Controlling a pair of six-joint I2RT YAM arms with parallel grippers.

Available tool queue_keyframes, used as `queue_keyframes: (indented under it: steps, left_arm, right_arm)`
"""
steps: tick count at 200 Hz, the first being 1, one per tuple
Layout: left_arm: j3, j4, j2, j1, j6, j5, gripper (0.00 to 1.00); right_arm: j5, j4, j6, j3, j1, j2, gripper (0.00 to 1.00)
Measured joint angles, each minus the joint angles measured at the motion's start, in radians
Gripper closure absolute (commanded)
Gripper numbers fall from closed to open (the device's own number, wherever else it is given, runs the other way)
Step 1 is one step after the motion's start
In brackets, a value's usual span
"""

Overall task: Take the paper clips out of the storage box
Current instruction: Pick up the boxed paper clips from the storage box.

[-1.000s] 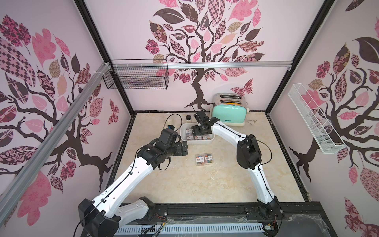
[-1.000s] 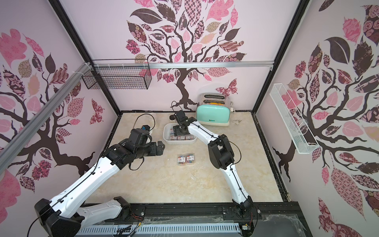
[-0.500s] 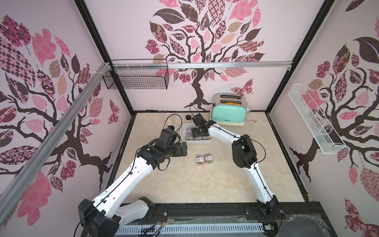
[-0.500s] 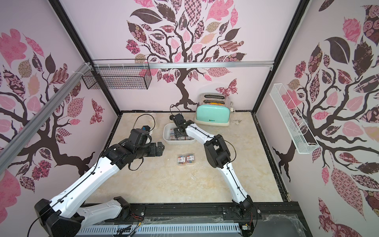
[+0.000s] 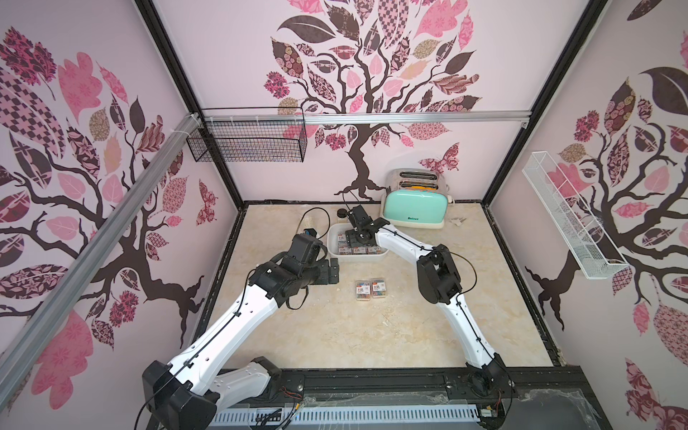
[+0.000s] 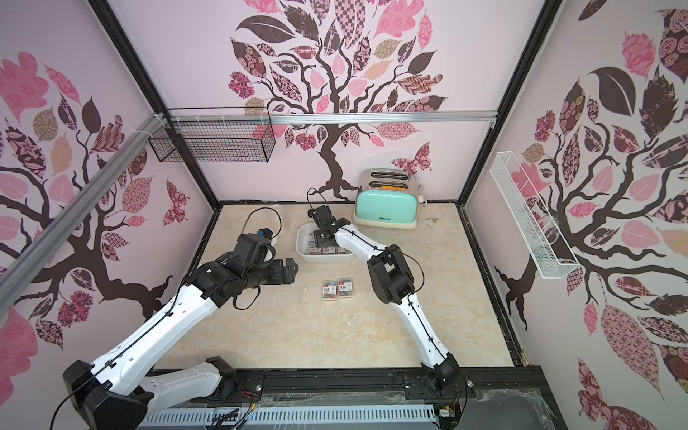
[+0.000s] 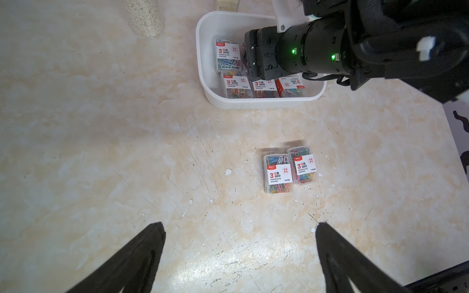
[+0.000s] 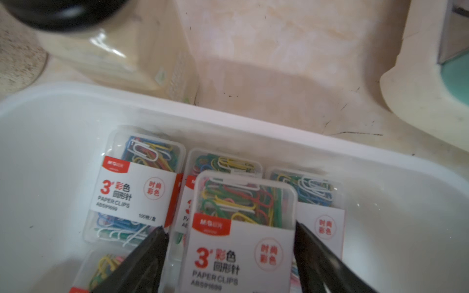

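The right pincer (image 8: 229,226) is positioned down inside the white rounded-rectangular plastic storage box (image 8: 253,124). Its two black fingers (image 8: 142,258) are set apart on either side of one small clear plastic paper-clip case (image 8: 241,256), which bears a white label with a red mark. One finger is seen against the case's edge, while a narrow gap is visible at the other, so no clamp is shown. This case is laid over further cases of the same kind (image 8: 137,187), which are spread on the box floor beneath and just beyond the fingertips. Outside the box wall, further ahead of this pincer and off to one side, a mint-green toaster (image 5: 413,212) is seen.

The left pincer (image 7: 239,224) is held wide apart above the beige marbled tabletop (image 7: 101,126), with nothing between its fingers. Ahead of it, two more cases (image 7: 278,175) are laid side by side, touching, on the tabletop outside the box. The box is placed further ahead still.
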Motion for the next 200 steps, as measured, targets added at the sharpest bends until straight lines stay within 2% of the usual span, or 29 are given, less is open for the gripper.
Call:
queue_keyframes:
  steps: [11, 56, 75, 200]
  left_arm:
    - [0.000, 0.000, 0.000, 0.000, 0.000, 0.000, 0.02]
    - [0.000, 0.002, 0.001, 0.003, 0.002, 0.003, 0.02]
    - [0.000, 0.002, 0.005, 0.004, 0.003, 0.004, 0.02]
    - [0.000, 0.002, 0.022, 0.007, 0.029, -0.011, 0.02]
  right_arm:
    - [0.000, 0.004, 0.000, 0.000, 0.000, 0.000, 0.31]
    - [0.003, 0.005, -0.008, 0.000, 0.000, 0.000, 0.33]
    - [0.003, 0.005, -0.012, 0.000, 0.000, 0.000, 0.43]
    - [0.003, 0.005, -0.045, -0.004, 0.000, -0.010, 0.63]
